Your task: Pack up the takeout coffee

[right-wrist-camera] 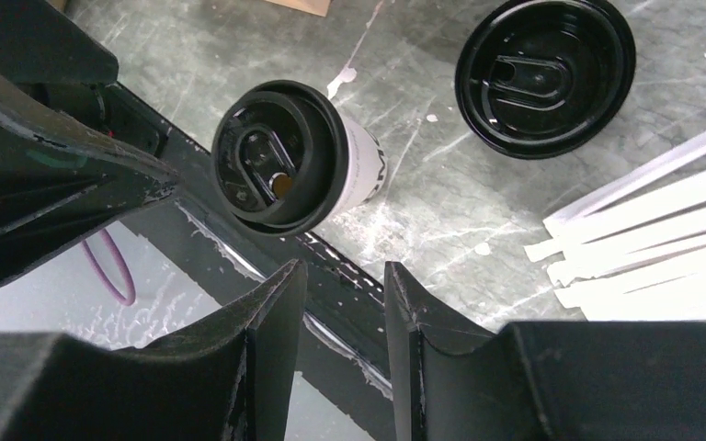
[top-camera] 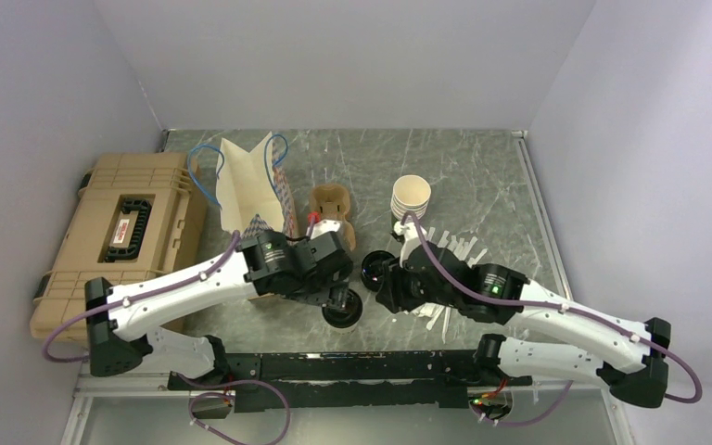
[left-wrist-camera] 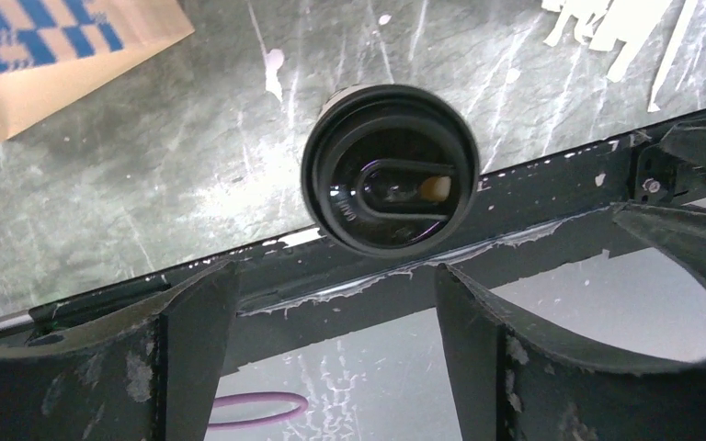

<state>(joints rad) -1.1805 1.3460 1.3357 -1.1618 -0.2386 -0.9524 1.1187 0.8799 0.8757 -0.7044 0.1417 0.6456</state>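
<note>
Left gripper [left-wrist-camera: 335, 272] is nearest the lens in its wrist view: jaws spread wide, nothing between them. Takeout coffee [left-wrist-camera: 390, 170] stands upright just ahead of the fingertips, in line with the gap but not yet inside it, lid on. Right gripper [right-wrist-camera: 345, 268]: jaws about half apart, empty. The coffee sits ahead and to its left, a loose lid [right-wrist-camera: 544, 73] ahead and to its right, white strips [right-wrist-camera: 643, 239] on its right flank. Risks, as judged: (1) the cup stands right at the near edge of the table [left-wrist-camera: 147, 184], beside the black rail [left-wrist-camera: 552, 188], so a finger landing on the lid instead of straddling the wall could tip it over the edge (there is a sip hole in the lid, so it would spill if full); (2) the paper wall looks soft, so a hard close could dent it or pop the lid; (3) both grippers crowd one cup, so they could collide if both advance. Count: takeout coffee 1; loose lid 1; paper bag [top-camera: 250, 185] 1, well beyond the left gripper; cardboard carrier [top-camera: 329, 206] 1; tan case [top-camera: 120, 232] 1; cup stack [top-camera: 411, 197] 1, cups in it not resolvable; white strips many, too overlapped to count.
</note>
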